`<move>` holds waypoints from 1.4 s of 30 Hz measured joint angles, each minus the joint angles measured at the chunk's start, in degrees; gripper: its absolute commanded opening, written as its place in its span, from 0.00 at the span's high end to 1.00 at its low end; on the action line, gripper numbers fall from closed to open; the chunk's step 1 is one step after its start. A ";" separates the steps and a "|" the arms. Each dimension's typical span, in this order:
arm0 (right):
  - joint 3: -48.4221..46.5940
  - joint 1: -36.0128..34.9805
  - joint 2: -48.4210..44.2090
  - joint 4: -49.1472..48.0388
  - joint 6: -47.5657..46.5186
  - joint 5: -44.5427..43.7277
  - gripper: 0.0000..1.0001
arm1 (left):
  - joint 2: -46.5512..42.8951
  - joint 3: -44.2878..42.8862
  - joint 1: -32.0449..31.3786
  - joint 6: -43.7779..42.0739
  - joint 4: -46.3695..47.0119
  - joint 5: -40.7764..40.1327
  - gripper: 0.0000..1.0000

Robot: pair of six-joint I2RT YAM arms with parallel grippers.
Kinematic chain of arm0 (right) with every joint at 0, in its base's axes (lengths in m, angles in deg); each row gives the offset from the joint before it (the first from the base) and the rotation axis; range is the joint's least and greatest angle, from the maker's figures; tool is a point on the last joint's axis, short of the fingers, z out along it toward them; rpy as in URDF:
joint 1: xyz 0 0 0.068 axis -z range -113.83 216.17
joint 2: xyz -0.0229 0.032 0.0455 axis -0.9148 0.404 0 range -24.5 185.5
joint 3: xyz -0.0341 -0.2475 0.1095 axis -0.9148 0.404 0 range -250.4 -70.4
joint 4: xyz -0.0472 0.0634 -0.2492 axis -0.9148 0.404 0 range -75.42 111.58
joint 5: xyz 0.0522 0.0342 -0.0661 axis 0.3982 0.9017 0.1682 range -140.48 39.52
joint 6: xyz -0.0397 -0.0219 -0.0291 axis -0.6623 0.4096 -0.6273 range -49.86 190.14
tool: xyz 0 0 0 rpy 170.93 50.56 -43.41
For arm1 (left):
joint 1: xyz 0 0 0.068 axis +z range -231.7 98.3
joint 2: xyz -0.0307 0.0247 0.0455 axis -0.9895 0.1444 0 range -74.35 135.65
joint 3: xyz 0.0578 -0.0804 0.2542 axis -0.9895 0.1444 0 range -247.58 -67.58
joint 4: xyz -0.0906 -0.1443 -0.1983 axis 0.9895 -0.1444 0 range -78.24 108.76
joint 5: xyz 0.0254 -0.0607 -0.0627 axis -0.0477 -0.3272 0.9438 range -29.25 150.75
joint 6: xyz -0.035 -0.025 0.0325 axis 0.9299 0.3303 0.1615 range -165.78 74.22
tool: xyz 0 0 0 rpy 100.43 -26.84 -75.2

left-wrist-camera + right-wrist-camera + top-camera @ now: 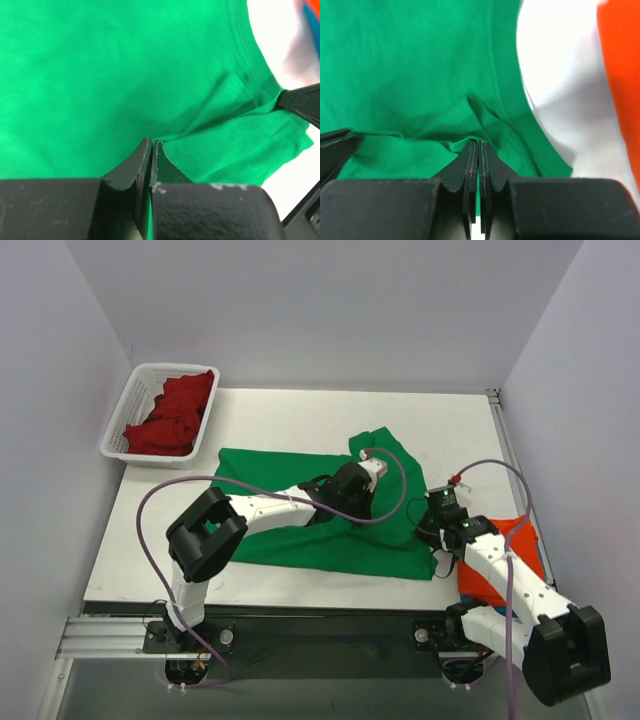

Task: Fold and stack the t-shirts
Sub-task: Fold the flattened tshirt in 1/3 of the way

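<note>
A bright green t-shirt (270, 475) lies spread across the middle of the table. Its right part is bunched and raised. My left gripper (366, 476) is over the shirt's upper right part. In the left wrist view it (151, 142) is shut on a fold of the green cloth (100, 75). My right gripper (437, 516) is at the shirt's right edge. In the right wrist view it (478, 144) is shut on the green cloth (410, 65) near a hem. An orange t-shirt (522, 540) lies folded at the right, under my right arm. It also shows in the right wrist view (620, 75).
A white slotted basket (135, 390) stands at the back left and holds dark red t-shirts (175, 410). Grey walls close in the table on the left, back and right. Purple cables loop over both arms.
</note>
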 measured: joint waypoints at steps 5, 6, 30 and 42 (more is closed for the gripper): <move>-5.92 0.02 7.65 -0.79 -2.16 -1.86 1.00 | -3.26 4.00 2.62 3.80 5.46 -2.67 1.00; -7.02 0.02 8.92 -0.87 -2.64 -2.12 1.00 | -3.52 4.42 3.06 4.59 6.38 -3.21 1.00; -25.22 0.00 33.29 -8.15 -13.81 -3.28 0.93 | -3.43 11.04 5.46 15.50 17.46 -10.25 0.91; -32.76 0.02 37.97 -8.41 -18.18 -0.92 0.46 | -4.07 11.56 8.35 16.26 16.63 -11.50 0.40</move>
